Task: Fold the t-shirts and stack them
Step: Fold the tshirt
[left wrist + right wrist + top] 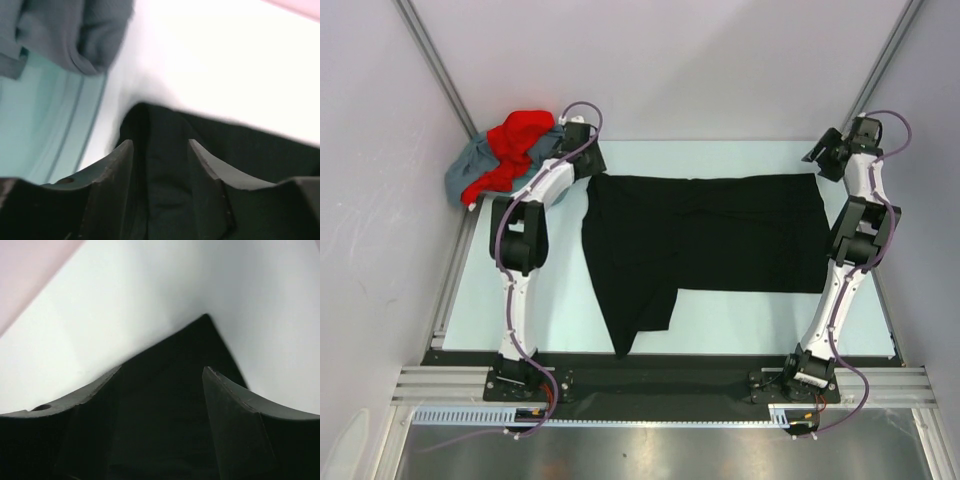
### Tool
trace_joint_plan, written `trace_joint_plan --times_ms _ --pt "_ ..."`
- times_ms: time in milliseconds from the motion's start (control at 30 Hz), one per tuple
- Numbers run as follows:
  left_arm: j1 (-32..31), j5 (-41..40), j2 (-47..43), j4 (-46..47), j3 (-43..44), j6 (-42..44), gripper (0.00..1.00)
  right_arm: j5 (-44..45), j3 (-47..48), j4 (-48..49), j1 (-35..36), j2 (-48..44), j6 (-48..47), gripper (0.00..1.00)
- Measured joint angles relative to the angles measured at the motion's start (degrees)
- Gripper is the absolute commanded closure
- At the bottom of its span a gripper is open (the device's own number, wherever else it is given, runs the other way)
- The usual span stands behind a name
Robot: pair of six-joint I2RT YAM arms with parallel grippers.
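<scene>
Top external view: black t-shirt (720,235) lay spread flat across the middle of the table (550,310), one flap trailing twd the near edge. L arm (520,240) reached to the shirt's far-left corner, R arm (855,235) to its far-right corner, both w/ elbows bent. Wrist cams: left gripper (159,147) jaws spread over black cloth; right gripper (162,372) jaws spread, shirt corner just past the tips. Red t-shirt (520,135) sat atop grey-blue t-shirt (470,175), heaped at the table's far-left corner

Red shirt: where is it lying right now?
In the top view the red shirt is crumpled at the table's far left corner, on top of the grey-blue shirt, left of the spread black shirt.
</scene>
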Motion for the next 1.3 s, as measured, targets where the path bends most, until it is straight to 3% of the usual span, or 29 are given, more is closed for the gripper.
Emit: trace_joint_plan --times_ms 367,700,1000,1200,1300 --pt "1.9 3.15 5.44 3.23 2.34 -4.07 0.51 -1.27 3.08 -0.72 -1.81 5.05 -4.04 0.41" --pt "1.88 4.59 6.73 5.05 2.56 -5.86 0.52 -2.1 6.27 -1.64 -2.91 8.2 -4.94 0.37" --pt "1.88 4.48 7.23 5.53 2.67 -6.82 0.61 -3.54 9.07 -2.95 -3.3 11.02 -6.6 0.36" --pt "1.88 2.95 7.23 5.57 2.67 -6.8 0.65 -4.72 11.21 -2.64 -3.3 12.63 -6.99 0.44" --pt "1.88 2.19 7.23 5.6 2.67 -6.78 0.68 -5.11 11.28 -2.51 -3.26 12.94 -7.15 0.55"
